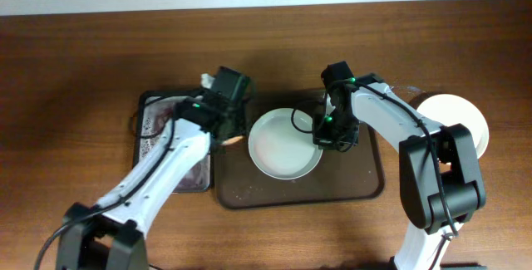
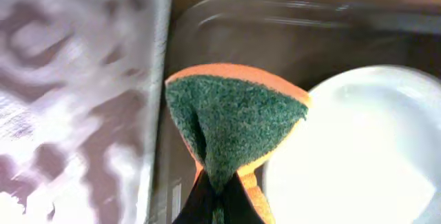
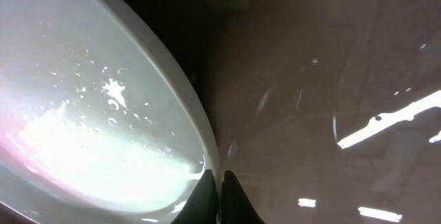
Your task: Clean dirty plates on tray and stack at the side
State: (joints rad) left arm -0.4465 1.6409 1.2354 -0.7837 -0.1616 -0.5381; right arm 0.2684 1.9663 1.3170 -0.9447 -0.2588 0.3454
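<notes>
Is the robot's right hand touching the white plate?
Touching. The right wrist view shows the right gripper closed on the rim of the plate, with no gap.

One plate (image 1: 283, 149) on tray (image 1: 366, 185); sponge (image 2: 234, 120) between it and basin (image 1: 158, 120) at left; second plate (image 1: 453, 112) far right.

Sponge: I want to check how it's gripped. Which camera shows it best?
Left wrist view: the sponge fills mid-frame, green scouring face over orange backing, pinched at its lower end by the left gripper. Overhead shows only an orange sliver by the plate's left rim. Right wrist shows none of it, just plate and tray.
</notes>
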